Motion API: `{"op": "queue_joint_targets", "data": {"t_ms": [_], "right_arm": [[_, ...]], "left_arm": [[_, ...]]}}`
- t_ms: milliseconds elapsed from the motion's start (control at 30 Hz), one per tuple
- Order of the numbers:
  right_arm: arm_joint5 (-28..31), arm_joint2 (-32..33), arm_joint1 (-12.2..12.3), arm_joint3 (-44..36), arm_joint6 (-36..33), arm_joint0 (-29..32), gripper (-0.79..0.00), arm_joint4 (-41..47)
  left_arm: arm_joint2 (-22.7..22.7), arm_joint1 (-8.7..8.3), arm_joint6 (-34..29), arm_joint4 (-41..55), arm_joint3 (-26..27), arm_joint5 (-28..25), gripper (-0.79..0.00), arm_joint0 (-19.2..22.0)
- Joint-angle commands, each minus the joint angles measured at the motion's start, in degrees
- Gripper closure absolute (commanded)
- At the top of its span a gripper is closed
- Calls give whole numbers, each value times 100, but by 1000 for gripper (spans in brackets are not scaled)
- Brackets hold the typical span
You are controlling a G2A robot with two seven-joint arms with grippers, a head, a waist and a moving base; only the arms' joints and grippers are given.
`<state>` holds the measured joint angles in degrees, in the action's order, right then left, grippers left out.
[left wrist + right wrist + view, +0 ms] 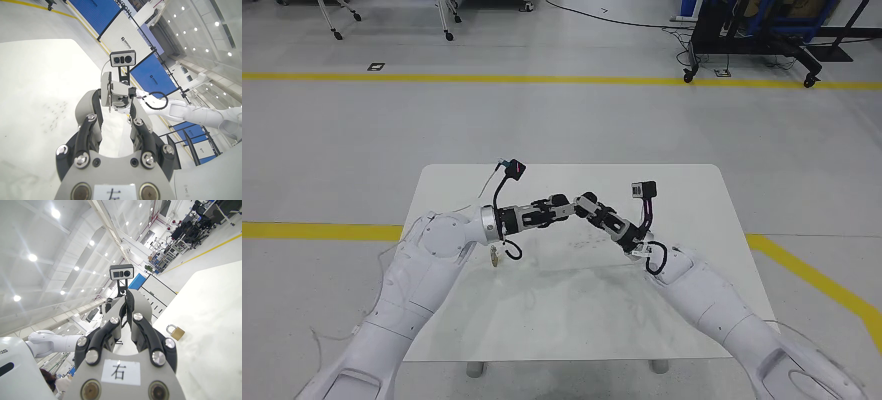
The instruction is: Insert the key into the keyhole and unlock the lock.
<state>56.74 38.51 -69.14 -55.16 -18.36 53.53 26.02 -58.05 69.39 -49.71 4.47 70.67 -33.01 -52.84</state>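
Brass padlock [176, 333] w/ silver shackle [169, 326], flat on tbl [208, 313] | R claw [126, 298] pinched on key [109, 100] | L claw [115, 102] wide, empty

Bench [682, 200] was white, marked with faint dark scuffs. Lock [175, 333] had a brass-yellow body and a silver shackle. Key [109, 100] was silver-grey. Left gripper [114, 106] and right gripper [126, 300] both showed light grey fingers, black ribbed pads, black links and silver screw heads; each bore a white label [121, 371] with a black character. Arms [712, 300] were white, with a black cable [158, 100] on the right one. Floor [562, 120] was pale grey, crossed by yellow lines
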Motion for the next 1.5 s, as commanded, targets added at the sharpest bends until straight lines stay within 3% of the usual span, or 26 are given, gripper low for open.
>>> {"op": "queue_joint_targets", "data": {"t_ms": [0, 333, 467, 633, 733, 1100, 1133, 1167, 1467], "right_arm": [[19, 24, -25, 45, -60, -4, 0, 67], [51, 162, -135, 231, -364, -14, 0, 206], [34, 218, -174, 285, -449, -17, 0, 222], [35, 294, -217, 339, -544, -13, 0, 227], [10, 336, -241, 366, -607, -14, 0, 234], [-66, 477, -320, 444, -884, -13, 0, 291], [-80, 490, -326, 453, -914, -13, -52, 299], [-130, 492, -335, 443, -960, -2, -785, 357], [-147, 503, -341, 430, -983, 4, -785, 418]], "left_arm": [[18, 2, 17, -47, -6, 21, -286, 10], [125, 28, 145, -140, -47, 135, -262, 44], [145, 34, 176, -139, -62, 128, -135, 54], [150, 36, 191, -122, -80, 144, -83, 64], [153, 38, 200, -123, -102, 184, 0, 77], [120, 32, 227, -103, -134, 196, 0, 96], [116, 31, 225, -102, -134, 193, 0, 95], [105, 28, 238, -113, -137, 195, 0, 96], [38, 10, 421, -278, -110, 317, 0, 63]]}}
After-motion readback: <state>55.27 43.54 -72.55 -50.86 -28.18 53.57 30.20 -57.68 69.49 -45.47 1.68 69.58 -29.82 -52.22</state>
